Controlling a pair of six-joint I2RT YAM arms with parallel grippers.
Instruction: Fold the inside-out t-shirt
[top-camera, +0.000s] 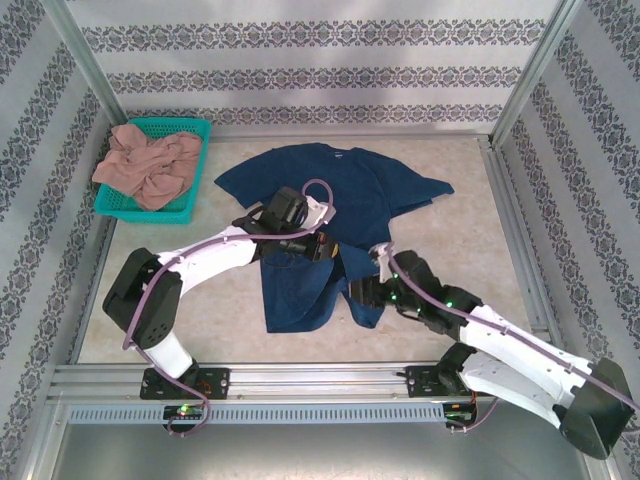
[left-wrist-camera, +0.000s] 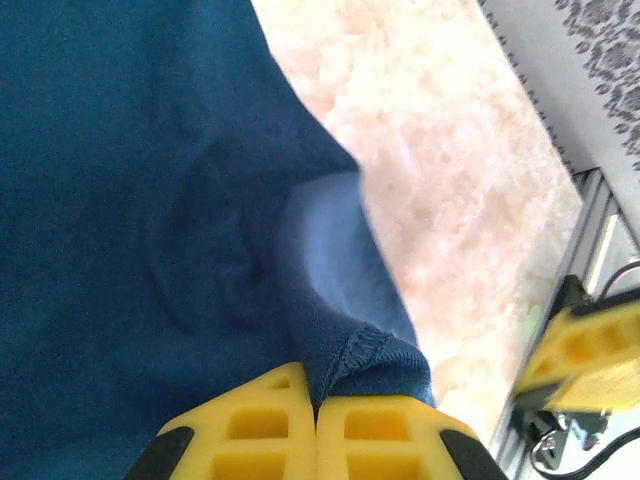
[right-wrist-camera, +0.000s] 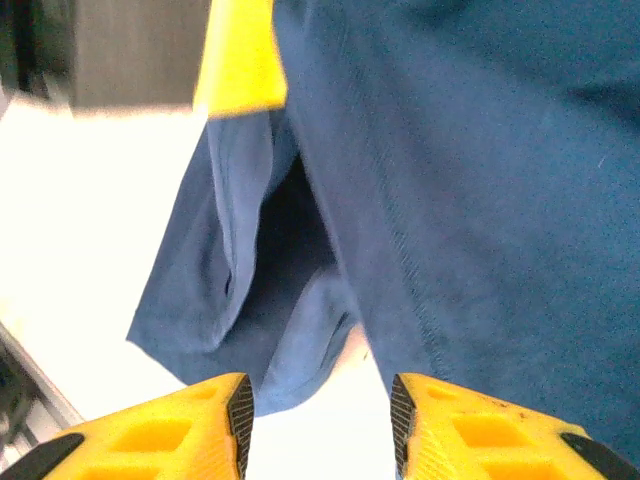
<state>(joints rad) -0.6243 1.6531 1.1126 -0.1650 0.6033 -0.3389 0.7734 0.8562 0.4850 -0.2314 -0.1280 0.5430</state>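
Right at the left fingers (left-wrist-camera: 260, 425), pressed together, a doubled bit of stitched hem of the t-shirt (left-wrist-camera: 140, 200) is pinched. The cloth rises out of the grip in a small ridge and spreads away beyond the tips in soft creases. The right fingers (right-wrist-camera: 170, 435) are spread apart with nothing between them. Just beyond their tips lies a loose corner of the same shirt, where two layers gape open like a pocket on the pale surface (right-wrist-camera: 90, 250).

From above, the shirt's lower half is bunched and turned over between the two sets of fingers. Its chest, sleeves and collar lie flat farther out, well beyond both. Farther off, to the left fingers' outer side, a green basket (top-camera: 200, 130) holds a pinkish garment (top-camera: 145, 165), close beside the shirt's sleeve.

By the look of it the shirt is light, limp cotton. It will sag and trail from any hold, keep no shape of its own, and drag along the surface rather than slide cleanly. The sewn hem and side seams are the thickest, firmest parts, so they look like the best places to grip. I would take the gaping corner ahead of the right fingers through both layers, or one layer may peel away and spoil the fold.
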